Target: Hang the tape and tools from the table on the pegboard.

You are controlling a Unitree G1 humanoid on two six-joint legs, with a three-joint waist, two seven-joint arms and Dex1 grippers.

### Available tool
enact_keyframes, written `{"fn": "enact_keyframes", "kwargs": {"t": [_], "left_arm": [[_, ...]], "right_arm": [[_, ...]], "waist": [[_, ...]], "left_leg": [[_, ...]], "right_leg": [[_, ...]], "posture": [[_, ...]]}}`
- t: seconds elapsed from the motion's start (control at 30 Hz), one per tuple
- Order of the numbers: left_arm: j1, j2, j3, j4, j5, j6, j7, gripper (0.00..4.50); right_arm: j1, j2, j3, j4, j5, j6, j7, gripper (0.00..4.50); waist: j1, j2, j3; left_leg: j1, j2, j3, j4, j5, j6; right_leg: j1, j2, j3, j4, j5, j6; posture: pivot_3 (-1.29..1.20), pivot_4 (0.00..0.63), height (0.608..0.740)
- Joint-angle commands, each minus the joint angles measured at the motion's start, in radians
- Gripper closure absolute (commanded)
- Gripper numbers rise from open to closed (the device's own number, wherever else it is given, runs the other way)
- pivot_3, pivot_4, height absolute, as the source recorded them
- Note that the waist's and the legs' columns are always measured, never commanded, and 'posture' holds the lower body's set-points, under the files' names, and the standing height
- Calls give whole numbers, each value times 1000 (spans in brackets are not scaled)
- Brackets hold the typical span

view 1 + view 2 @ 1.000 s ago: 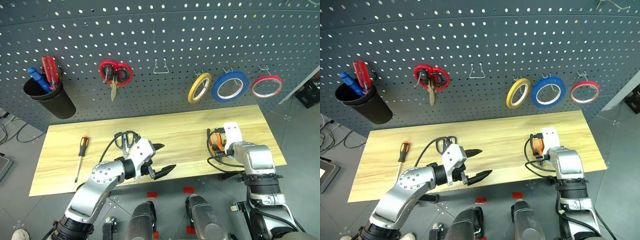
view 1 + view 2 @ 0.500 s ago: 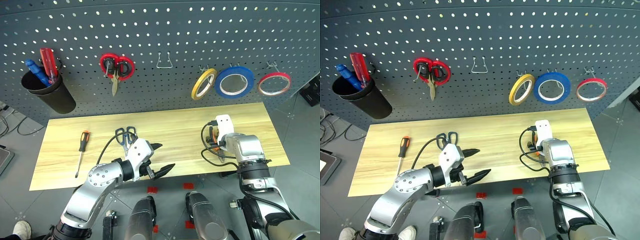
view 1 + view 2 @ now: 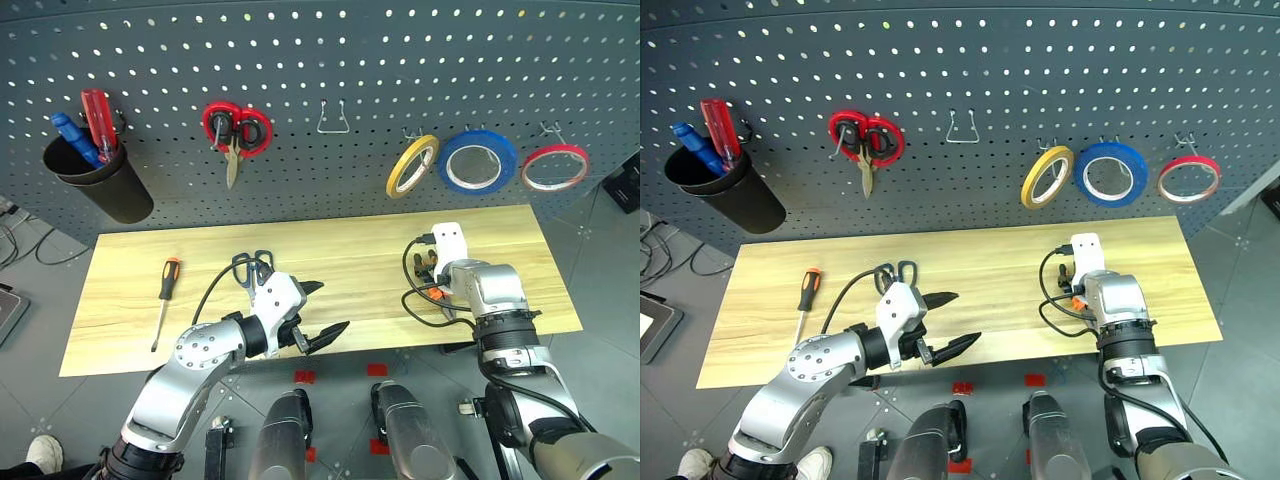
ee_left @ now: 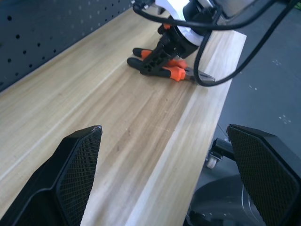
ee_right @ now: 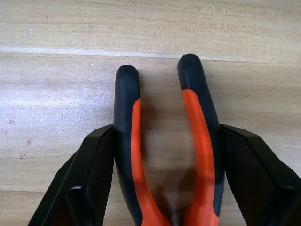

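On the pegboard (image 3: 300,60) the blue tape roll (image 3: 477,160) already hangs at two o'clock. Still on the table (image 3: 340,250): scissors (image 3: 250,268) at centre-left, screwdriver (image 3: 164,298) at nine o'clock. The right gripper (image 5: 162,155) has both fingers against the pliers (image 5: 164,141), at three o'clock. The left gripper (image 3: 315,315) is spread wide, empty.

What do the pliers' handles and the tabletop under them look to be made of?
Pliers: handles look like moulded plastic or rubber, matte, orange with black outer strips and rounded tips. Table: pale wood or wood-look laminate, smooth with straight grain lines and a plank seam; which one can't be told.
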Motion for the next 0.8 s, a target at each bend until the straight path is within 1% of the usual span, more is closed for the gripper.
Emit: {"fn": "enact_keyframes", "kwargs": {"t": [0.03, 0.13, 0.27, 0.33, 0.37, 0.43, 0.53, 0.77, 0.8], "left_arm": [[-5, -6, 2, -13, -7, -15, -2, 0], [-12, -12, 4, -10, -9, -18, 2, 0], [15, -39, -16, -42, -14, -15, 21, 0], [28, -54, -19, -60, -19, -9, 31, 0], [31, -60, -18, -61, -22, -8, 34, 0], [79, -78, -1, -114, -32, -7, 65, 0], [137, -91, 30, -190, -45, 4, 113, 0], [270, -159, 130, -390, -94, 84, 280, 0], [292, -170, 145, -430, -97, 93, 309, 0]], "right_arm": [[22, -11, 26, -26, -2, -11, 17, 1428], [34, -21, 52, -83, 10, -23, 53, 1428], [75, -31, 106, -199, 34, -48, 130, 1428], [91, -30, 119, -249, 46, -51, 151, 1428], [94, -28, 122, -261, 49, -56, 157, 1428], [107, 0, 111, -348, 88, -56, 175, 1428], [113, 37, 102, -424, 130, -75, 192, 1428], [49, 138, 63, -485, 220, -151, 199, 1428], [35, 149, 59, -494, 230, -164, 199, 1428]], "waist": [[0, 0, 0], [1, 0, 0], [0, 0, 0], [-1, 0, 0], [-1, 0, 0], [-2, 0, 0], [-8, -1, -1], [-2, -5, -6], [1, -5, -7]], "left_leg": [[0, 0, 0, 0, 0, 0], [0, 0, 0, -1, 0, 0], [-2, 0, 0, -1, 0, 0], [-2, 1, 1, -1, 0, 0], [-2, 1, 0, -1, 0, 0], [-3, 1, 0, -1, 0, -1], [-3, 1, 0, -2, 0, -1], [-4, 1, 0, -2, 2, -3], [-4, 1, 0, -2, 3, -5]], "right_leg": [[0, 0, 0, 0, 0, 0], [-1, 0, 0, 0, 0, 0], [-3, 0, 0, 0, 0, 0], [-3, 0, 0, 0, 0, 0], [-4, 0, 0, 0, 0, 0], [-4, 0, 0, 0, 0, 0], [-4, 0, 0, 0, 0, 0], [-5, -1, 0, 0, 0, 0], [-6, -1, 0, 0, 0, 0]], "posture": [[-95, 394, 740], [-102, 386, 740], [-121, 358, 740], [-126, 351, 740], [-132, 338, 740], [-136, 323, 740], [-135, 312, 740], [-84, 249, 740], [-76, 242, 740]]}}
